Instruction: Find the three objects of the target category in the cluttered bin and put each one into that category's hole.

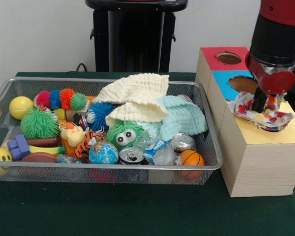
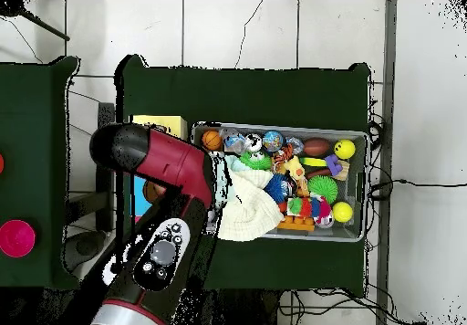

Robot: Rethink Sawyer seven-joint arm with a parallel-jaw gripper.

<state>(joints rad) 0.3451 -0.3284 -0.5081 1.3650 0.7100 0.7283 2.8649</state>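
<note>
Bin (image 1: 5,93) first: I see it well off to the side of my gripper (image 1: 259,105), crowded with balls, cans and two knitted cloths (image 1: 137,96). Directly under the gripper sits the sorting box (image 1: 258,157), its yellow section beneath, the blue hole (image 1: 243,84) just behind. I have the fingers pinched on a multicoloured cloth (image 1: 265,114), draped low over the yellow top, presumably lined up to push it into that section's hole, which the cloth hides.

Wire-mesh metal bin (image 1: 5,98), knitted cream cloth (image 1: 135,96), wood-grain box (image 1: 255,167), glossy cans (image 1: 132,155).
</note>
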